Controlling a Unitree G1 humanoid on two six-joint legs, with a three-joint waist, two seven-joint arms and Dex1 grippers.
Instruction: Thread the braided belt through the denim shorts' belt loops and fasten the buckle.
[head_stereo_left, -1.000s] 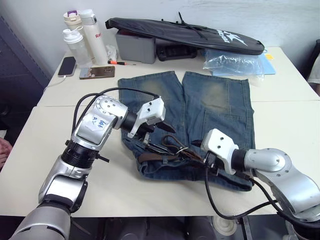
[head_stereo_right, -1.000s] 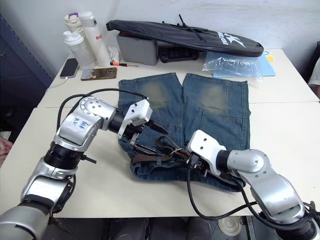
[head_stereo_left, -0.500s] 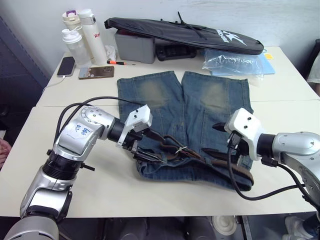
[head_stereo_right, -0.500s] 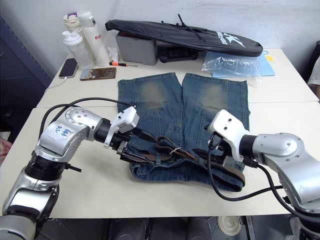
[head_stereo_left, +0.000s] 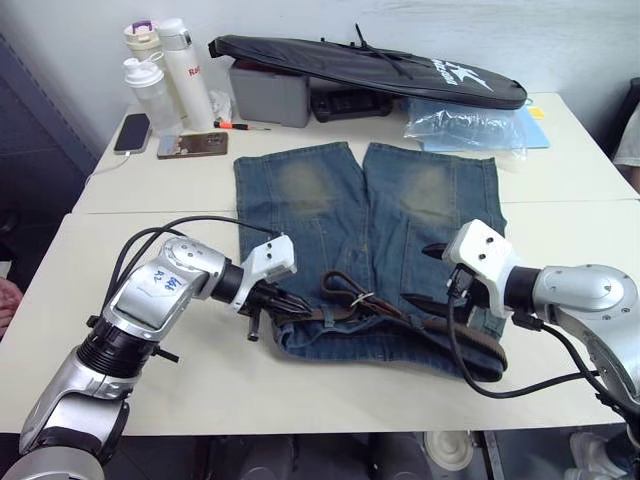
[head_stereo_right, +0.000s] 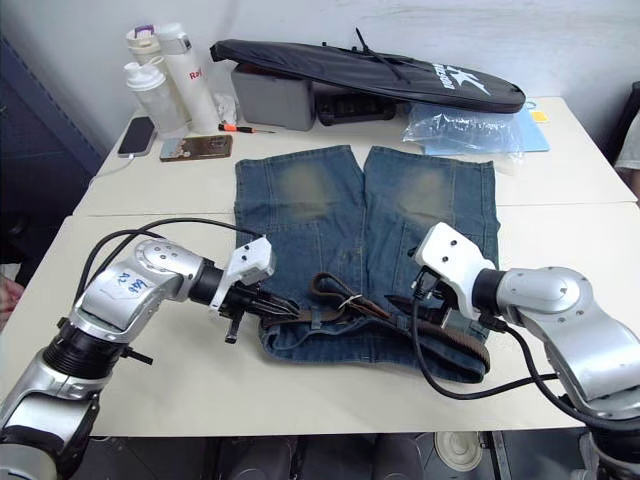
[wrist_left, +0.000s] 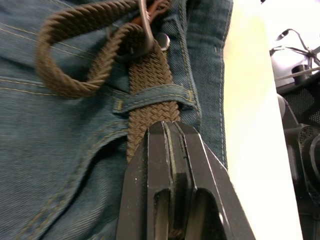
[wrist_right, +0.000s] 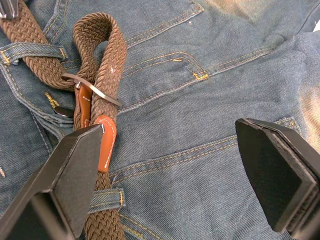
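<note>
Robot threading a braided belt (head_stereo_left: 440, 325) through denim shorts (head_stereo_left: 400, 215).
Left gripper (wrist_left: 170, 150) clamps the belt beside a belt loop (wrist_left: 150, 97); right gripper (wrist_right: 170, 165) hovers released. Next likely: fasten the buckle (wrist_right: 90, 90).

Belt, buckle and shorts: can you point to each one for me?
belt (wrist_left: 150, 75), left wrist view, on the woven strap just above a denim loop.
buckle (wrist_right: 92, 90), right wrist view, on the silver metal frame.
shorts (head_stereo_left: 300, 185), left eye view, on the pale worn patch of one leg.
</note>
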